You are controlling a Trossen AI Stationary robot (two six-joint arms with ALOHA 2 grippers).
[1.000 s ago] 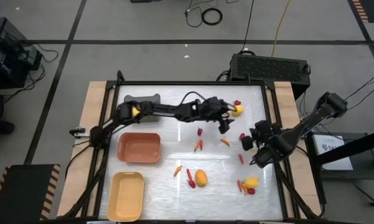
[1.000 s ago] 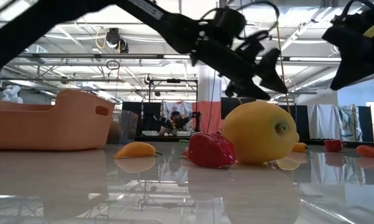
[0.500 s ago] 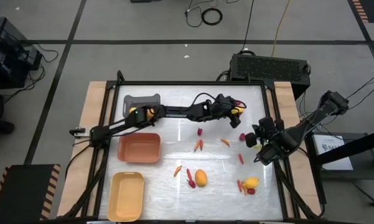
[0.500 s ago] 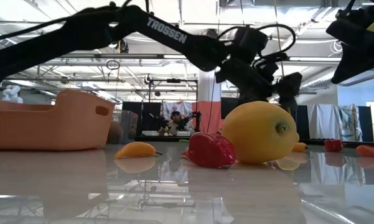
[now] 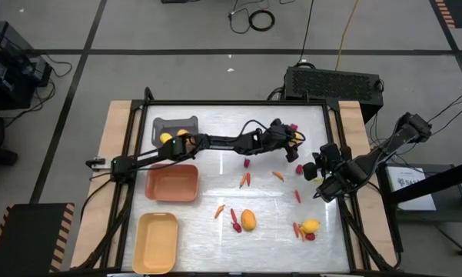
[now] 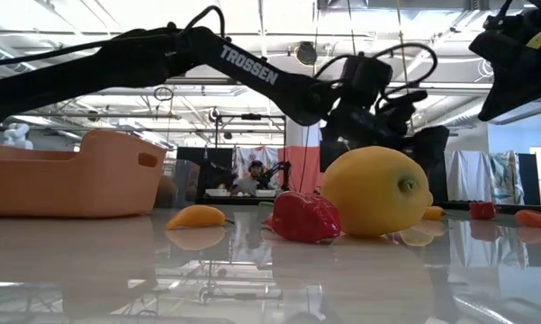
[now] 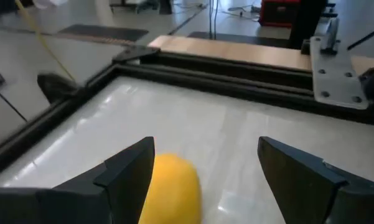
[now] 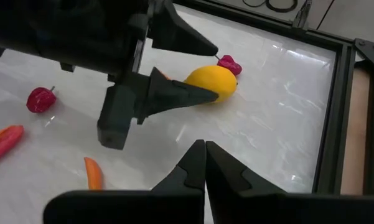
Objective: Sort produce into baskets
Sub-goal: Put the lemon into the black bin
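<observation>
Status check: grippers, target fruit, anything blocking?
Left gripper open, straddling the far lemon, not yet closed. Right gripper shut, empty, waiting nearby. Red piece touching the lemon's far side; grey basket already holds lemons.

Left gripper (image 8: pixel 202 68) straddles a lemon (image 8: pixel 213 83) (red piece (image 8: pixel 229 65) beside)

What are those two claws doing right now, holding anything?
Left gripper: open, its fingers around a yellow lemon on the table, not closed on it.
Right gripper: shut, holding nothing, hanging over the table's right side.
</observation>
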